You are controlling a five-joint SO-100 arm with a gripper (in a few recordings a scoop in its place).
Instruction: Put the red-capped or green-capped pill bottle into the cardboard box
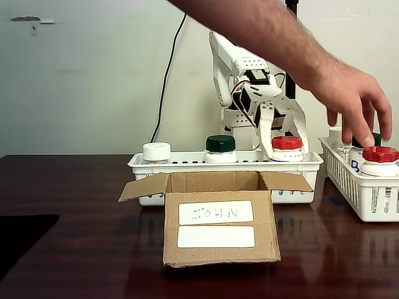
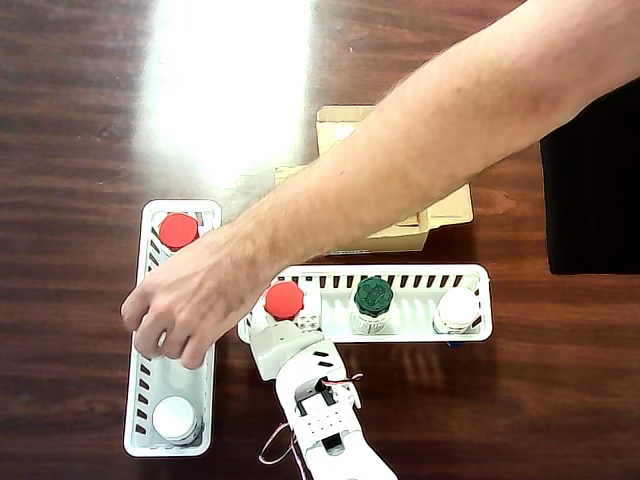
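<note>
**Reaching hand crowds the claw at the bottle**

Hovering right at the red-capped pill bottle [image 1: 287,148], the claw [image 1: 282,140] straddles it inside the long white basket [image 1: 187,163], its white fingers down either side of the cap; whether they have actually closed on it I cannot tell. Just beside the claw, a person's hand [image 2: 185,300] dips into the second basket [image 2: 143,395]. A lift now could clip that forearm and knock the bottle over. Farther off, the cardboard box [image 1: 221,240] stands open, with the arm stretched above it.

Two white slotted baskets [image 1: 293,163] [image 2: 140,400], white-capped bottle [image 1: 156,151], dark wooden table [image 1: 75,249]
</note>
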